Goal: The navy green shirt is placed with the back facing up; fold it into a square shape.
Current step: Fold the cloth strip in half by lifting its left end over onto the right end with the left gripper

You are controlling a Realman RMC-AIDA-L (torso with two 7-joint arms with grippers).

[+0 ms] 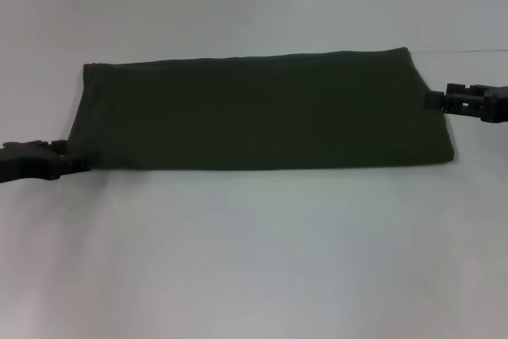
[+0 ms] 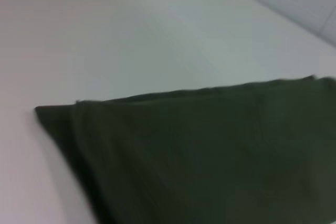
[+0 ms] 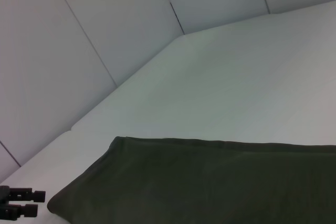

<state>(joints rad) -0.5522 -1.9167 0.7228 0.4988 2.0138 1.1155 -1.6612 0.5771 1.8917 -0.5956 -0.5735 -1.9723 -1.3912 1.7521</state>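
Note:
The navy green shirt (image 1: 262, 113) lies flat on the white table (image 1: 254, 260), folded into a long dark olive band with its plain side up. My left gripper (image 1: 67, 156) is low at the band's left end, against its near corner. My right gripper (image 1: 435, 101) is at the band's right end, well above the middle of that edge. The shirt fills the lower part of the left wrist view (image 2: 210, 156) and of the right wrist view (image 3: 210, 182). The left gripper also shows far off in the right wrist view (image 3: 21, 203). No lettering shows.
Pale wall panels (image 3: 105, 35) stand behind the table's far edge. Bare table surface lies in front of and behind the shirt.

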